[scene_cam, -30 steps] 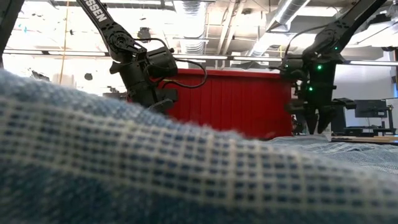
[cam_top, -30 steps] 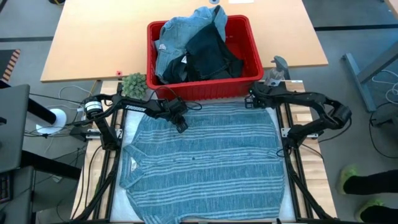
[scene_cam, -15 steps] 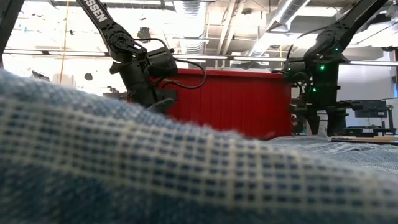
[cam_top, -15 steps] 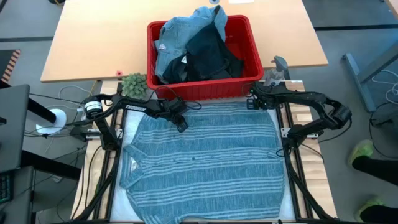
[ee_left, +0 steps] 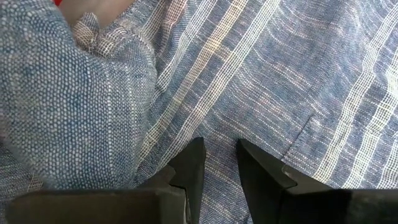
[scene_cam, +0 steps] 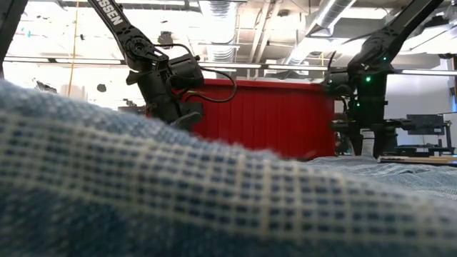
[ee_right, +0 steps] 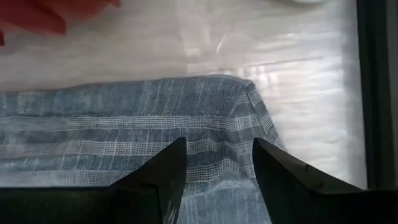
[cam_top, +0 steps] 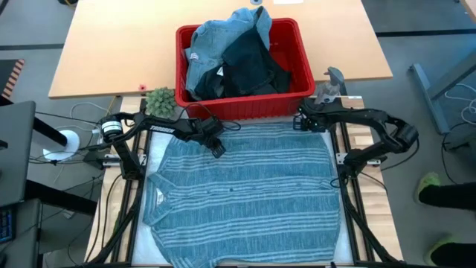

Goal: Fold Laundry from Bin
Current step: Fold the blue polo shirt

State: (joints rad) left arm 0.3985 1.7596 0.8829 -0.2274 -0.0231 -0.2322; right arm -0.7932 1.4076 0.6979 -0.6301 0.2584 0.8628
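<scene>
One shirt (cam_top: 245,190) lies spread flat in front of me, blue-grey with pale stripes in a coarse, open weave; the collar points to my left arm's side. One bin (cam_top: 301,56), bright red ribbed plastic with a rolled rim, stands just beyond the shirt's far edge. I count at least three more pieces heaped in it: two light blue denim-like ones (cam_top: 216,37) and a dark navy one (cam_top: 249,63).

I have two grippers down at the shirt's far edge. My left gripper (cam_top: 216,147) sits on the cloth near a bunched fold, fingers (ee_left: 189,168) a narrow gap apart with stripes showing between them (nothing pinched that I can see). My right gripper (cam_top: 300,122) hovers at the shirt's far corner, fingers (ee_right: 168,168) spread and released, cloth lying free under them.

Under the shirt is a shiny white surface (ee_right: 186,50); beyond it a tan wooden table (cam_top: 111,45). One small green plant (cam_top: 159,100) stands beside the bin. Ceiling ducts (scene_cam: 221,21) and strip lights fill the room behind.
</scene>
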